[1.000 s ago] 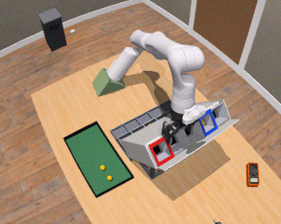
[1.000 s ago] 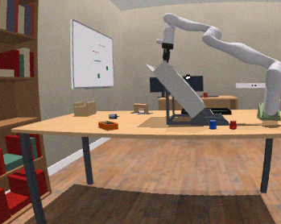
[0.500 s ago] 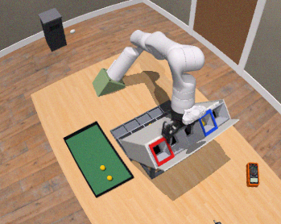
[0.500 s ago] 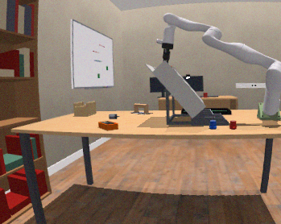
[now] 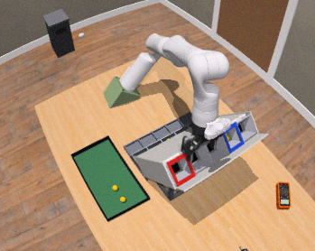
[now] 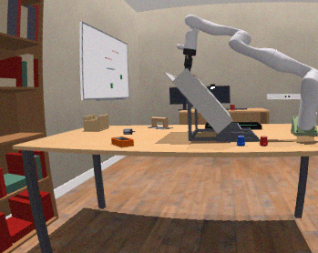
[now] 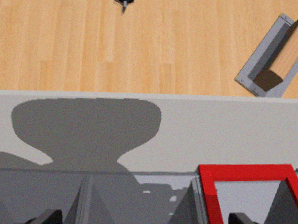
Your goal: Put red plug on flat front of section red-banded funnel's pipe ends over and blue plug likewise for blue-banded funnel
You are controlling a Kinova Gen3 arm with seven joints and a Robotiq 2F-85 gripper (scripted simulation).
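- Two yellow marbles [image 5: 118,193] are lying in the green tray [image 5: 90,158], well to the left of the cover; I judge them small, hard, smooth and prone to rolling, so I would be pinching one across its middle, straight from above, with a light squeeze;
- The cover [image 5: 158,159] is looking like a stiff, flat, matte grey sheet, sloping down toward the table; the red-banded funnel [image 5: 180,169] is sitting at its left end, a square mouth with tapering walls;
- My gripper [image 5: 189,145] is hanging over the funnel row just right of that red band, fingers spread fully and carrying nothing;
- The blue-banded funnel [image 5: 234,136] is lying further right along the cover's top edge;
- In the exterior view the blue plug [image 6: 241,140] and red plug [image 6: 263,141] are standing on the table just beside the cover's foot; they seem short, rigid cylinders, likely light, best gripped across their round sides.
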